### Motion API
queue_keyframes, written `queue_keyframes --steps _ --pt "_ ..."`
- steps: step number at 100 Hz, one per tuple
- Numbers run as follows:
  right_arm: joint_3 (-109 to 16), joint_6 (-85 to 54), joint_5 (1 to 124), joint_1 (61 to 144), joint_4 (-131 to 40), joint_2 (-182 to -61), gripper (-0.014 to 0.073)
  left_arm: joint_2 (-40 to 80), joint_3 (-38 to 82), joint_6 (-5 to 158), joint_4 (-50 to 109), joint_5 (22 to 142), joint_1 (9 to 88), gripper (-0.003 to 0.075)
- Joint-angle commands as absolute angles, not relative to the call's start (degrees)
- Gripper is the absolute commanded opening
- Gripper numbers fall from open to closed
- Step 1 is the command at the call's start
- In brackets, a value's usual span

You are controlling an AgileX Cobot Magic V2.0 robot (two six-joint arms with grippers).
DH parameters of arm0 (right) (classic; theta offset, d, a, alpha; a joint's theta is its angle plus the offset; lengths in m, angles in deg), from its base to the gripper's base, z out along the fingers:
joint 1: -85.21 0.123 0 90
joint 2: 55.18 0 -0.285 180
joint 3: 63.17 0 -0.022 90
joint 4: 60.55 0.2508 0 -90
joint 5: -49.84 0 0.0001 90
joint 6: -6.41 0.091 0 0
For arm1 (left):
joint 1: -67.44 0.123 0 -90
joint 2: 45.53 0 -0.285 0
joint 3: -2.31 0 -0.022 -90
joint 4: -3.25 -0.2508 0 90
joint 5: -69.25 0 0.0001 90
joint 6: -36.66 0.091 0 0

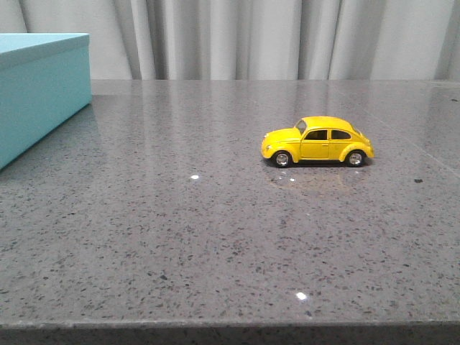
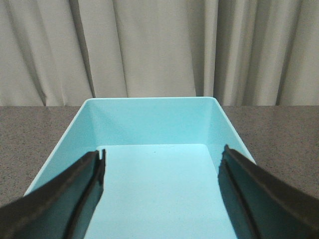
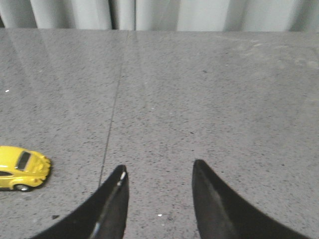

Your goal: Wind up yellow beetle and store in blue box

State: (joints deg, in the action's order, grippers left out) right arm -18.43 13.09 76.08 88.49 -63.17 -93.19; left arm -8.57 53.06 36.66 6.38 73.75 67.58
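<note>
1 beetle (image 1: 317, 141), 1 box (image 1: 39, 90), 2 claws, 1 bench (image 1: 215, 230).

Front view: beetle sits upright on all wheels on the grey speckled bench, right of centre, nose toward the robot's left, side-on to the camera. Box is at far left, partly cut off by the frame edge, well apart from the beetle. Curtain (image 1: 251, 39) runs behind the bench. Neither claw shows in this view.

Left wrist view: left claw (image 2: 162, 174) is wide open, nothing btwn its 2 dark fingers (image 2: 75, 196); it hangs over the open box (image 2: 149, 117), inside of which looks bare. Bench and curtain lie beyond the box.

Right wrist view: right claw (image 3: 158, 189) is open w/ a moderate gap, nothing held, over bare bench. Beetle (image 3: 22, 168) shows off to one side near the frame edge, not btwn the fingers (image 3: 112, 204), not touching them. A thin seam line (image 3: 114, 99) crosses the bench surface.
</note>
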Motion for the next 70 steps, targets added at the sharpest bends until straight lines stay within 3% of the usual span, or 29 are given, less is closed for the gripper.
queue_keyframes --steps 1,40,62,70 --pt "-23.6 12.9 74.8 90.2 -63.0 -96.1 0.0329 -8.0 51.0 36.4 6.8 68.6 67.5 0.0475" --pt "-41.2 12.9 88.3 98.0 -59.1 -116.7 0.0337 -8.0 51.0 36.4 6.8 68.4 67.5 0.0475" --pt "-49.9 16.9 92.8 102.5 -57.7 -127.8 0.0531 -8.0 51.0 36.4 6.8 68.4 67.5 0.0475" --pt "-53.5 18.3 94.5 104.8 -57.7 -131.9 0.0552 -8.0 51.0 36.4 6.8 68.4 67.5 0.0475"
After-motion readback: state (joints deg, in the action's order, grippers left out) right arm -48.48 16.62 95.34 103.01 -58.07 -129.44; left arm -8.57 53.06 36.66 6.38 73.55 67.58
